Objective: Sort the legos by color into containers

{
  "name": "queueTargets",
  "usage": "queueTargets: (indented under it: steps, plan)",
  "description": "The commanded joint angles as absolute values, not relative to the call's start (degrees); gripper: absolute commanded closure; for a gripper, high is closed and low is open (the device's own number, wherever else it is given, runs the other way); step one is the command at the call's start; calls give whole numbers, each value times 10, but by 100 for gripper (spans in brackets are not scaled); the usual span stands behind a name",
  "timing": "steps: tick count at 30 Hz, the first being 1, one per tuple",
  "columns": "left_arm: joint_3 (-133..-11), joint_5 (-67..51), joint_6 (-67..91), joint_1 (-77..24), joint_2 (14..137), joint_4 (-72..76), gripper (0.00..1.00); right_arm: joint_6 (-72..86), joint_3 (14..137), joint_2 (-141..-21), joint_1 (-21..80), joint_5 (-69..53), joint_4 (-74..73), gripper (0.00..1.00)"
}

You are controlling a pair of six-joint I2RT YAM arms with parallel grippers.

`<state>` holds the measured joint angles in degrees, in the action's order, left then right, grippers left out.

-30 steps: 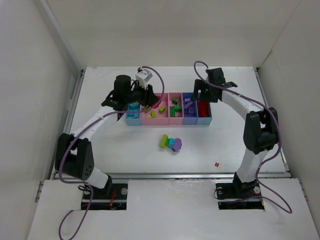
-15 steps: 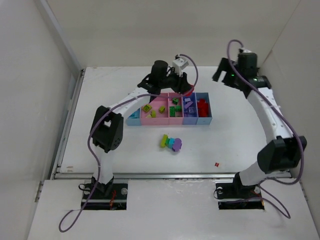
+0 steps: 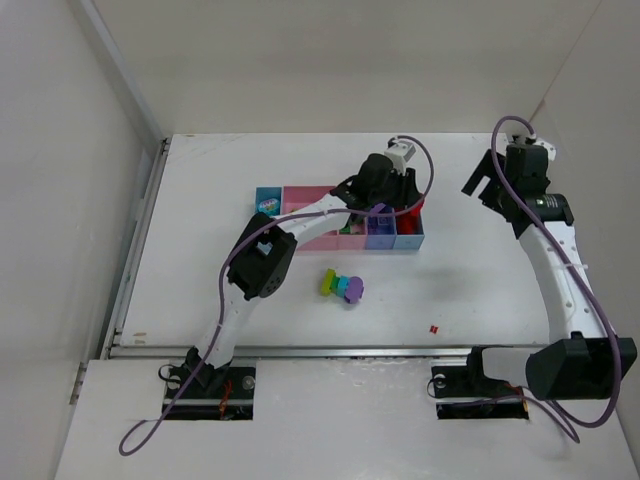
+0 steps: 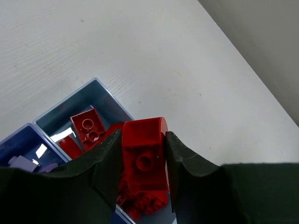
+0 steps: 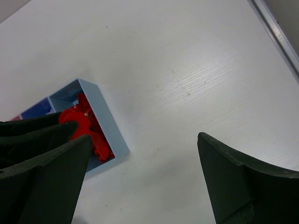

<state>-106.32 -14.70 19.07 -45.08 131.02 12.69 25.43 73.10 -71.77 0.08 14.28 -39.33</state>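
1. Bins (image 3: 395, 243): reds belong in the far-right bin (image 4: 96, 88).
2. Right gripper (image 5: 145, 140) hangs spread wide and empty, off to the right. Fine, it's clear of the drop.
3. Left gripper (image 4: 142, 161) is clamped on a red brick (image 4: 145, 140) right above that bin. I'd dip lower, stay inside the rim, then let go gently.
4. Loose legos (image 3: 342, 286) lie in front of the bins, unsorted.

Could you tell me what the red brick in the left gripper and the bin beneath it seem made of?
Red brick: likely glossy hard plastic, given its sheen and moulded stud. Light blue bin: probably smooth plastic, with thin, moulded walls.
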Motion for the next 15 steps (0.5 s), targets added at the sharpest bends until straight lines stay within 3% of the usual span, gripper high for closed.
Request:
queueTargets:
  steps: [1, 2, 3, 6, 10, 12, 15]
  plan:
    - [-1081, -102, 205, -455, 1298, 156, 77, 243, 734, -696, 3, 177, -387, 0]
    - [-1081, -102, 205, -455, 1298, 156, 62, 238, 734, -696, 3, 177, -387, 0]
    - [-1076, -102, 205, -455, 1298, 145, 57, 229, 740, -696, 3, 183, -395, 0]
    - [-1071, -102, 205, -455, 1290, 122, 54, 214, 746, -691, 3, 190, -403, 0]
    - [-1021, -86, 199, -455, 1260, 123, 59, 204, 751, -679, 3, 201, -403, 0]
    - [-1008, -86, 193, -455, 1251, 123, 50, 199, 751, -667, 3, 201, -397, 0]
    - [-1008, -86, 173, -455, 1224, 116, 47, 192, 764, -654, 3, 206, -410, 0]
